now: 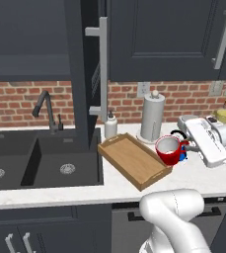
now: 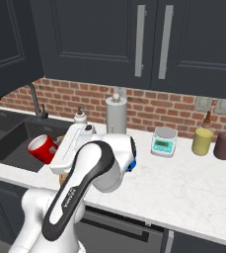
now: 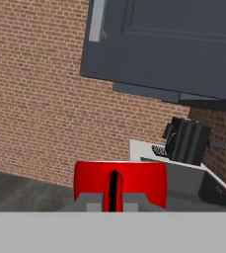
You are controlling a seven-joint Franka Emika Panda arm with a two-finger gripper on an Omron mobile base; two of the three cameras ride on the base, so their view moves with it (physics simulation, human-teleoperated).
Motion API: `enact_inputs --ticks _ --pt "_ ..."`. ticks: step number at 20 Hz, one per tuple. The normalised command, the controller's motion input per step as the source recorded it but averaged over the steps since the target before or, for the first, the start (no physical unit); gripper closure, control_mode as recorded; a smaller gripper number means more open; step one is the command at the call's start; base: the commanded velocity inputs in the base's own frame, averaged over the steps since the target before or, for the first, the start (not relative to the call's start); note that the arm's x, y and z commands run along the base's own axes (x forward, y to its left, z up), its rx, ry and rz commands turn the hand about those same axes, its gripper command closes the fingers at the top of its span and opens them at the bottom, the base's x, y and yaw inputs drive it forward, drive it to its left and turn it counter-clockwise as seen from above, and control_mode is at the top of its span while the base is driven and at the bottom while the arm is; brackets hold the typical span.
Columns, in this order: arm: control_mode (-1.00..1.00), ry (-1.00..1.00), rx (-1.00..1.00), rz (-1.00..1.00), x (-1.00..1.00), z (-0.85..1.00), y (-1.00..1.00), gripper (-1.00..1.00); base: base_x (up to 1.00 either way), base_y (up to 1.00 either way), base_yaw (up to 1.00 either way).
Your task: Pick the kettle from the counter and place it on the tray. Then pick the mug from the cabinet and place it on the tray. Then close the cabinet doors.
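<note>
My gripper [image 1: 185, 147] is shut on the red mug [image 1: 168, 150], which it holds tilted with its pale inside facing left, just above the right end of the wooden tray [image 1: 129, 157]. In the hand view the mug [image 3: 134, 180] sits at the fingertips [image 3: 113, 190]. From the right the mug [image 2: 43, 148] hangs ahead of the white hand. A bit of the blue kettle [image 1: 183, 155] with its black handle peeks out behind the mug; whether it rests on the tray I cannot tell. One cabinet door [image 1: 80, 74] stands open, edge-on, its silver handle [image 1: 103, 69] facing me.
A white paper-towel roll [image 1: 152, 118] and a soap bottle [image 1: 110, 126] stand behind the tray. The black sink [image 1: 45, 158] and faucet [image 1: 45, 108] lie to the left. A scale [image 2: 164, 142] and two canisters [image 2: 202, 142] sit to the right on the counter [image 2: 193, 188].
</note>
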Motion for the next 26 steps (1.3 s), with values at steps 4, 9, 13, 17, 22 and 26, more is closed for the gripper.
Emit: enact_inputs --ticks 4,9,13,17,22,26 --pt "-1.00 0.00 0.00 0.00 0.20 -0.22 0.00 1.00 0.00 0.00 0.00" --pt "-1.00 0.00 0.01 -0.03 0.21 -0.33 0.00 1.00 0.00 0.00 0.00" --pt "-1.00 0.00 0.03 -0.08 0.44 -0.20 0.05 1.00 0.00 0.00 0.00" --pt "-1.00 0.00 0.03 -0.06 0.54 -0.03 0.07 1.00 0.00 0.00 0.00" --pt "-1.00 0.00 0.01 -0.08 0.48 0.00 0.08 1.00 0.00 0.00 0.00" --pt "-1.00 0.00 0.00 -0.14 0.31 0.00 0.12 1.00 0.00 0.00 0.00"
